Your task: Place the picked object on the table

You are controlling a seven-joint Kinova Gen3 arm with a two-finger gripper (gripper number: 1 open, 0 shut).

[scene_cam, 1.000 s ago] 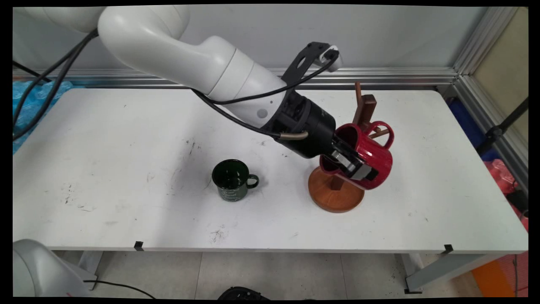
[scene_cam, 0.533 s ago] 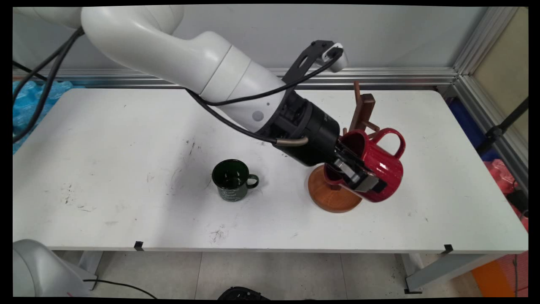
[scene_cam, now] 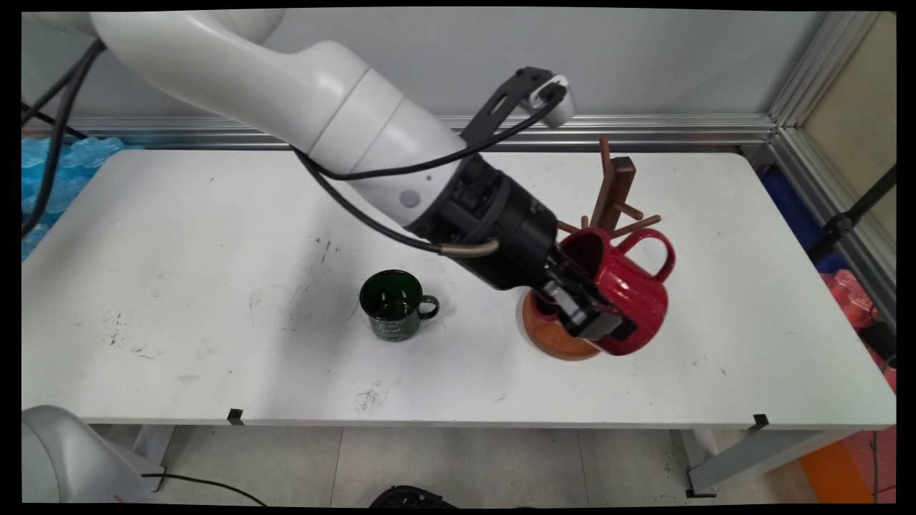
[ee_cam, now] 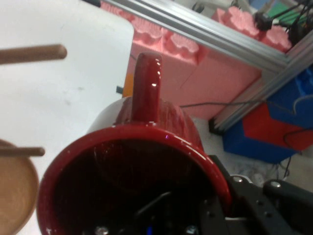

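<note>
My gripper (scene_cam: 590, 315) is shut on the rim of a red mug (scene_cam: 630, 293), one finger inside and one outside its wall. The mug hangs tilted above the table, mouth toward the arm, handle (scene_cam: 647, 247) pointing up and back. It hangs just in front of the wooden mug tree (scene_cam: 617, 187), whose pegs (scene_cam: 637, 225) stick out right behind the handle. The tree's round base (scene_cam: 551, 332) shows under the mug. In the hand view the red mug (ee_cam: 142, 166) fills the frame, handle (ee_cam: 145, 88) up, with two pegs (ee_cam: 34, 54) to its left.
A dark green mug (scene_cam: 393, 305) stands upright on the white table (scene_cam: 179, 272) left of the tree base, handle to the right. Aluminium rails run along the table's back and right sides. Pink and blue blocks (ee_cam: 205, 73) lie beyond the table's edge.
The gripper swung the red mug out to the right and then back left, so its handle now lies just in front of the tree's pegs. The green mug stayed put.
</note>
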